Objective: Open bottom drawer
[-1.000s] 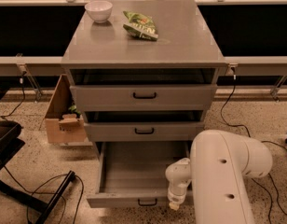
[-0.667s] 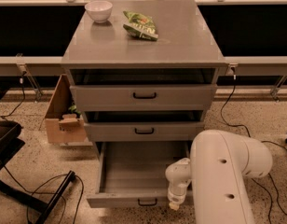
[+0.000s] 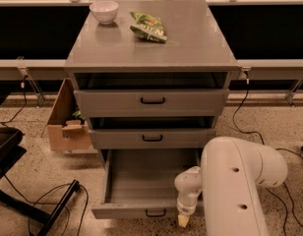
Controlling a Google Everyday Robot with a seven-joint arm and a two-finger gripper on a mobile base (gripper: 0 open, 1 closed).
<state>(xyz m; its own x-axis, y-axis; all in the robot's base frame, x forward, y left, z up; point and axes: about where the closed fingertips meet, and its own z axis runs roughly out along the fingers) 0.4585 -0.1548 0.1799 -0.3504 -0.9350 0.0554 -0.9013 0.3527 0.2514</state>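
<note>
View of a grey, flat-topped metal cabinet [image 3: 191, 48] with three stacked drawers, standing on a speckled floor.

The bottom drawer [image 3: 141, 181], grey and flat-fronted, is the lowest of the cabinet's three. It stands pulled well out from the cabinet body, showing a plain grey tray with nothing in it. Its small black bar handle [image 3: 155, 213] sits at the middle of its front panel, at the cabinet's near lower edge.

The middle grey drawer [image 3: 122, 138] and the top grey drawer [image 3: 107, 102], directly above in the cabinet, each stand slightly out, with a dark gap above each front.

The gripper [image 3: 183, 221] hangs from the bulky white robot arm [image 3: 235, 186] at the cabinet's lower right. It points downward at the front panel of the bottom drawer, just to the right of the black handle. Whether the gripper is open or closed cannot be told, and whether it touches the panel cannot be told either.

On the cabinet top, a small white bowl [image 3: 104, 11] rests near the rear left corner, and a crumpled green snack bag [image 3: 148, 26] lies just beside it, toward the middle.

An open brown cardboard box [image 3: 63, 127] stands against the cabinet's left side. Black cables [image 3: 58, 200] lie on the floor to the cabinet's lower left.
</note>
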